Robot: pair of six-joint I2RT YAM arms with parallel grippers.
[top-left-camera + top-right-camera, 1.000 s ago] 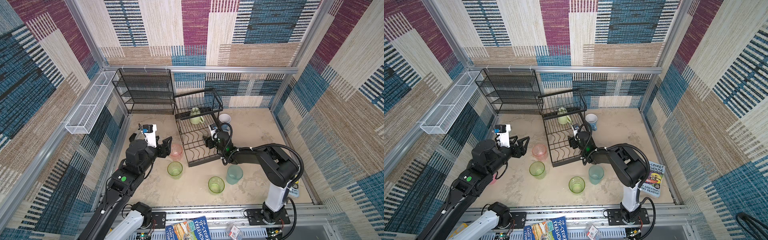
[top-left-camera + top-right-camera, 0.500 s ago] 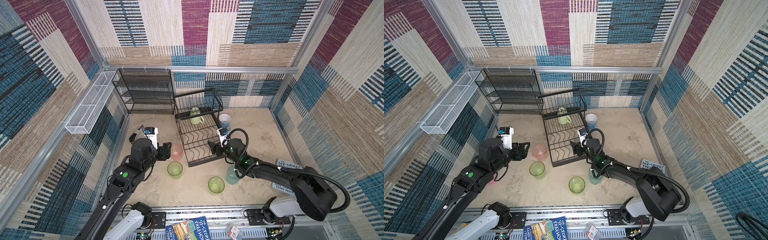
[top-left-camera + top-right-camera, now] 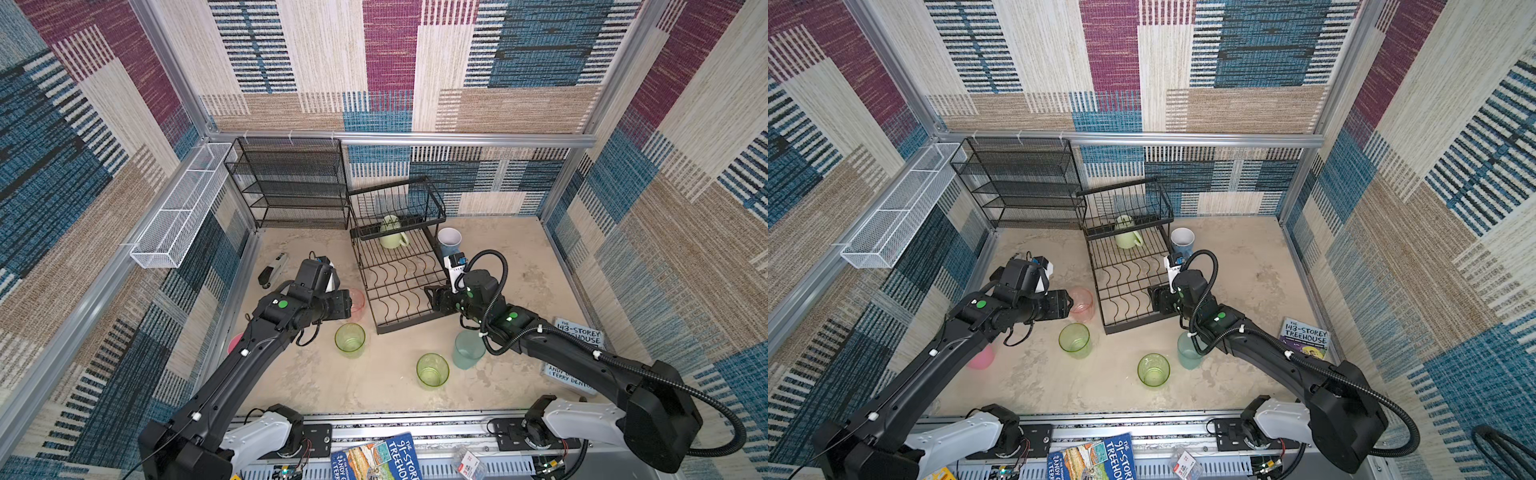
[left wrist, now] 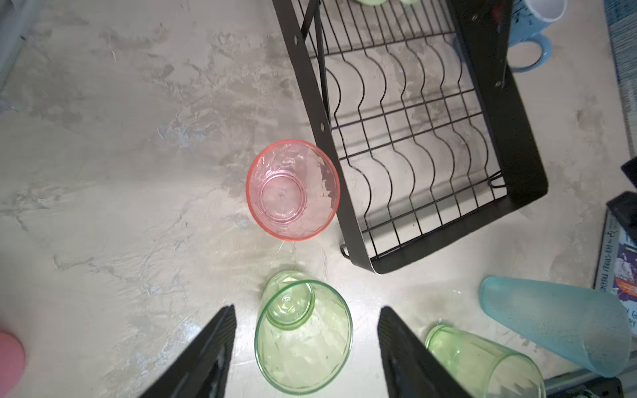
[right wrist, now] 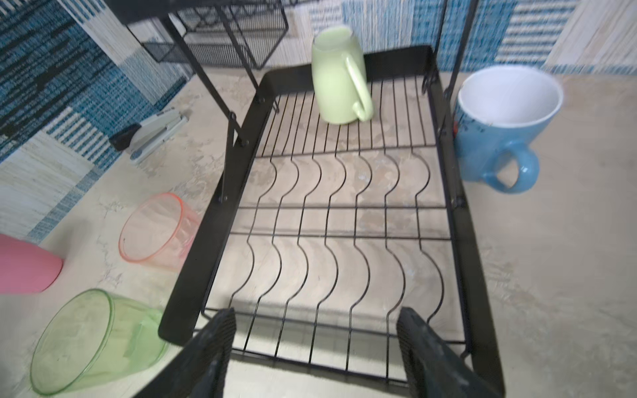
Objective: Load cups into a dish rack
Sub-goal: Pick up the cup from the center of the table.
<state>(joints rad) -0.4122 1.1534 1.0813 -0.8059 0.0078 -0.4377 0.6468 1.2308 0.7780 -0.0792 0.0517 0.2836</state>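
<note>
Cups, mixed. Glossy pale green mug [image 5: 336, 75] lies tilted at the far end of the black wire dish rack [image 5: 193, 275], on the lower tray under the raised basket. Faceted translucent pink tumbler [image 4: 293, 189] stands just beside the rack's side. Green tumbler [image 4: 303, 337] shows between the parted fingers of the left hand [image 4: 306, 310]. Right hand [image 5: 317, 313] is parted, holding nothing, at the tray's near rim, well apart from the mug. Wrist views show the handle of the light blue mug [image 5: 499, 131]; top views hide it.

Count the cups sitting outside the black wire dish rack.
6. Light blue mug right of the black wire rack; translucent pink tumbler left of it; translucent green tumbler nearer; second green tumbler and teal tumbler in front; opaque pink cup under the left arm.
</note>
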